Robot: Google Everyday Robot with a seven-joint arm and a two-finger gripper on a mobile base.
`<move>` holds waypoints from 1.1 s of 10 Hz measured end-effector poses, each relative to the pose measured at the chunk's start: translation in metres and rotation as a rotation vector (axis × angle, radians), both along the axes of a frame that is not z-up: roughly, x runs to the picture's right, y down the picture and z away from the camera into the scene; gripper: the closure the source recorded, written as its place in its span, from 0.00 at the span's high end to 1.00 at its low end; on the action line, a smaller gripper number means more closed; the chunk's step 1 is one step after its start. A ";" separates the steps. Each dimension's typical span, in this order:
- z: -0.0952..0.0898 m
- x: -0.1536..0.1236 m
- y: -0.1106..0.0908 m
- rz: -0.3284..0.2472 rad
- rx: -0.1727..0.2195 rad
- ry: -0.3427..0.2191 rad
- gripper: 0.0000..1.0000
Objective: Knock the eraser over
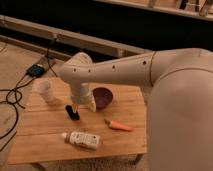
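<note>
Cables (11,97): lying in loops on the floor, left of the desk.
Blue device (36,70): sitting on the floor behind the desk's left corner, with cables running to it.
Desk (42,127): wooden top, carrying all items listed below.
Cup (45,91): pale, standing upright near the back left corner of the desk.
Eraser (72,112): small black block, standing on the desk left of centre and leaning slightly. It is sitting between the cup and the bowl, lower than the tool.
Bottle (82,140): white and labelled, lying on its side near the front edge, in front of the eraser.
Tool (80,106): hanging well above the desk, to the eraser's right. Contact with the eraser cannot be told, nor whether the tool is open or closed.
Bowl (103,96): dark purple, sitting just right of the tool.
Carrot (119,125): lying flat, in front of the bowl and to its right.
Arm (120,75): white, reaching in from the right and bending down toward the eraser.
</note>
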State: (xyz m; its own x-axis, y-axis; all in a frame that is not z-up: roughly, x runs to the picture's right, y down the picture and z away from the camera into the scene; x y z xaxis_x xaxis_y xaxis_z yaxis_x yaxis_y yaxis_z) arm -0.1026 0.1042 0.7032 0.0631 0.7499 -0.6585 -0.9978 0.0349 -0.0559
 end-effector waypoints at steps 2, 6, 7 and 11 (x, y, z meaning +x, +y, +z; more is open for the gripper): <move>0.000 0.000 0.000 0.000 0.000 0.000 0.65; 0.000 0.000 0.000 0.000 0.000 0.000 0.65; 0.000 0.000 0.000 0.000 0.000 0.000 0.65; 0.003 -0.012 0.013 -0.061 -0.028 -0.020 0.65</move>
